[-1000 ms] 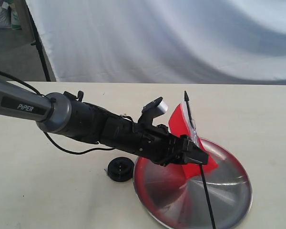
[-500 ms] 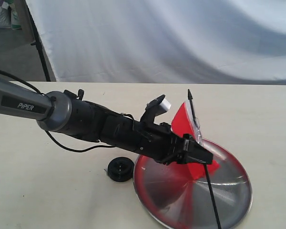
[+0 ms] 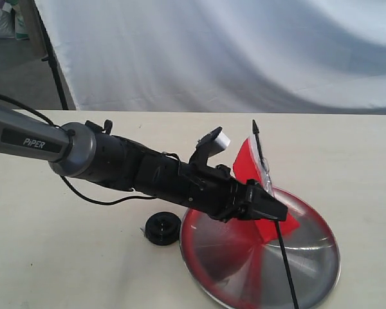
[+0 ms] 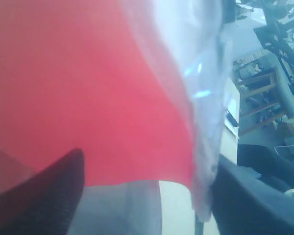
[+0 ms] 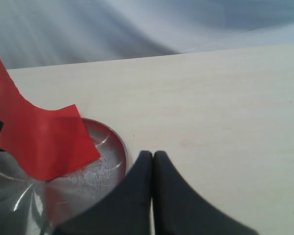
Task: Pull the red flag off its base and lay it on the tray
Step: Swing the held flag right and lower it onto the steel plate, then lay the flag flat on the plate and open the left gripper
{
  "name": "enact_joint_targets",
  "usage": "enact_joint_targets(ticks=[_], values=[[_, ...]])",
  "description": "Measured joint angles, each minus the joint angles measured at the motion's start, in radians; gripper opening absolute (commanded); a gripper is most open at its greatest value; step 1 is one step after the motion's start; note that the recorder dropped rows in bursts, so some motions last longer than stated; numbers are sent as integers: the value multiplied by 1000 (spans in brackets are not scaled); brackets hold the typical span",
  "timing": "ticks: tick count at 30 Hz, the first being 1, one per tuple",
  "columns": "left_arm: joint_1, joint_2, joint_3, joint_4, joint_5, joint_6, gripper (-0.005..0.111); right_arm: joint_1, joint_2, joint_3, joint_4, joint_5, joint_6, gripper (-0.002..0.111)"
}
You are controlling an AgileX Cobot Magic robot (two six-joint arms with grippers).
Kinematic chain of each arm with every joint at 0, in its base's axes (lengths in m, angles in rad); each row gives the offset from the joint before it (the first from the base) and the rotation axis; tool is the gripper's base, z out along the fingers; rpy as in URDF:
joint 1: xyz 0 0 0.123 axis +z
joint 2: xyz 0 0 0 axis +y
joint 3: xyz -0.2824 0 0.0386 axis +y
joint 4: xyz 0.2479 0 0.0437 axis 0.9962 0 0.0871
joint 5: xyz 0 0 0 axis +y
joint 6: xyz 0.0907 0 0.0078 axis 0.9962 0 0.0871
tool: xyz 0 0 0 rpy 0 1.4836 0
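The red flag [image 3: 247,165] tilts over the tray [image 3: 312,257], its black pole [image 3: 284,261] slanting down to the tray's near rim. My left gripper [image 3: 269,207] is at the flag's lower cloth. In the left wrist view the red flag [image 4: 88,88] fills the frame and the left gripper [image 4: 149,154] has its fingers [image 4: 49,196] wide apart, the pole [image 4: 198,226] beside one of them. The black base [image 3: 162,228] lies left of the tray, with nothing in it. My right gripper [image 5: 152,154] is shut and holds nothing, beside the tray [image 5: 110,147] and the flag [image 5: 39,142].
A pale table [image 3: 64,257] carries everything, with a white backdrop [image 3: 244,51] hanging behind it. A black cable [image 3: 96,201] trails under the left arm. A dark stand leg [image 3: 51,58] shows at the back left.
The left gripper carried the flag a little to the right over the tray, and the pole tip shifted right. Almost nothing moved in the last half second.
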State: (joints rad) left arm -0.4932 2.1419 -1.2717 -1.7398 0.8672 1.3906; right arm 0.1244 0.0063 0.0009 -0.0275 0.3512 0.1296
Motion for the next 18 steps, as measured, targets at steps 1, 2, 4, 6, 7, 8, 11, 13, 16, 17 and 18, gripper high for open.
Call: enact_joint_targets(ticks=[1, 2, 4, 6, 7, 8, 11, 13, 16, 17, 18], values=[[0, 0, 0, 0, 9, 0, 75, 0, 0, 0, 0, 0, 0, 0], [0, 1, 0, 0, 18, -2, 77, 0, 0, 0, 0, 0, 0, 0], [0, 1, 0, 0, 42, -4, 77, 0, 0, 0, 0, 0, 0, 0], [0, 1, 0, 0, 55, -4, 77, 0, 0, 0, 0, 0, 0, 0], [0, 1, 0, 0, 60, -6, 77, 0, 0, 0, 0, 0, 0, 0], [0, 1, 0, 0, 65, -6, 77, 0, 0, 0, 0, 0, 0, 0], [0, 1, 0, 0, 94, -6, 77, 0, 0, 0, 0, 0, 0, 0], [0, 1, 0, 0, 115, -6, 77, 0, 0, 0, 0, 0, 0, 0], [0, 1, 0, 0, 151, -8, 77, 0, 0, 0, 0, 0, 0, 0], [0, 1, 0, 0, 170, -6, 77, 0, 0, 0, 0, 0, 0, 0], [0, 1, 0, 0, 190, -1, 77, 0, 0, 0, 0, 0, 0, 0]])
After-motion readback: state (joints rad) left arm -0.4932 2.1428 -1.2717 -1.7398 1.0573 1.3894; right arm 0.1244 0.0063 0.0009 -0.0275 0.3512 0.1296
